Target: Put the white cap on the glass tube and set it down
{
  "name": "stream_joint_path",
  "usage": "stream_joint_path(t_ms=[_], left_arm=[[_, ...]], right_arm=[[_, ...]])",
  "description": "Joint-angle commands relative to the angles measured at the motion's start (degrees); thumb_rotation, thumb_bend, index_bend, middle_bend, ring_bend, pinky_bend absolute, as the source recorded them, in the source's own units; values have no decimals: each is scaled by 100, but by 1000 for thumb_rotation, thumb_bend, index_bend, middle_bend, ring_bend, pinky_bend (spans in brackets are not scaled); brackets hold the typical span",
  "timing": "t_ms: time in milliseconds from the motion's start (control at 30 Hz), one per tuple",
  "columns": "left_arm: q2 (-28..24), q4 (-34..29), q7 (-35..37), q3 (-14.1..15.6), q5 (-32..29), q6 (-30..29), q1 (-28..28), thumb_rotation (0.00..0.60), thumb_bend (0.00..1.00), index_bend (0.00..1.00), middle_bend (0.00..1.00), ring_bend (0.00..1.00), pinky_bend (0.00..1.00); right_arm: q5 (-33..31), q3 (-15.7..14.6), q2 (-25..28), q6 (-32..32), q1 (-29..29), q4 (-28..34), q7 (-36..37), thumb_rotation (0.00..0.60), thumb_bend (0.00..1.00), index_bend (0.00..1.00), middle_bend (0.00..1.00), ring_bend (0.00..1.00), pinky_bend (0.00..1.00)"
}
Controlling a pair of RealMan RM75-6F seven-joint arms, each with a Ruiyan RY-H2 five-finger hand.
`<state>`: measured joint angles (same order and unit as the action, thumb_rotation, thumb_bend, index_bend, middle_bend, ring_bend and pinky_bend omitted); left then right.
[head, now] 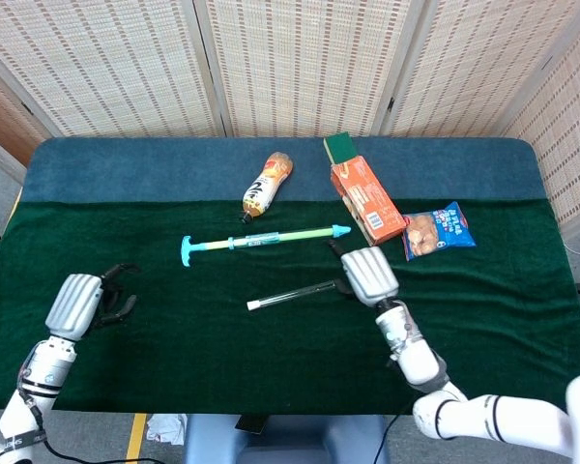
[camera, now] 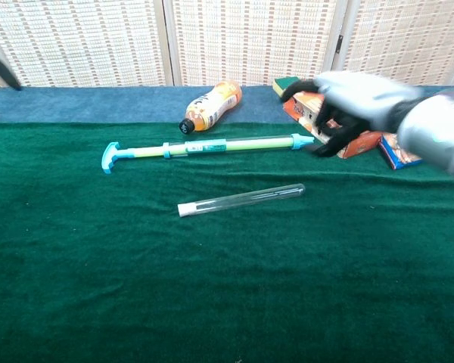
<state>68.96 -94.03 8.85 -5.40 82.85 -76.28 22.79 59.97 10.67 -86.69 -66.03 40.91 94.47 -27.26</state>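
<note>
The glass tube (head: 292, 293) (camera: 246, 200) lies flat on the green cloth, with the white cap (head: 253, 305) (camera: 185, 209) on its left end. My right hand (head: 368, 274) (camera: 350, 100) is lifted clear of the tube, up and to its right, fingers apart and holding nothing; it looks blurred in the chest view. My left hand (head: 80, 304) hovers far to the left near the table's front edge, fingers loosely spread and empty. The chest view shows only its dark fingertips at the left border.
Behind the tube lies a teal and green rod (head: 263, 239) (camera: 200, 146). Further back are an orange bottle on its side (head: 267, 184), an orange box (head: 365, 201), a green sponge (head: 342, 148) and a blue snack bag (head: 437, 230).
</note>
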Motion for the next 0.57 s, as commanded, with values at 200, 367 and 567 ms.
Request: stream_joint_path(t_ms=[200,367,567], left_arm=[[-56,650,-273,49,-436,-501,-631,600,446,342,567,426,465],[-47,766,-382,177,-324,-940,-1006,600,445,302,438,298,338],[-78,609,-515,370,-73,-1394,-1404,600,446,282,413,280,299]], right_arm=[[1002,-672,1651,-1122,-1269,987,552,600,406,265,396,516,541],[1728,-1001,2048,-1702,-1879,764,1304,600,406,162,192,272,264],[2199,-1257,2199,-2404,-2548,519,1609,600,406,134,153,238,235]])
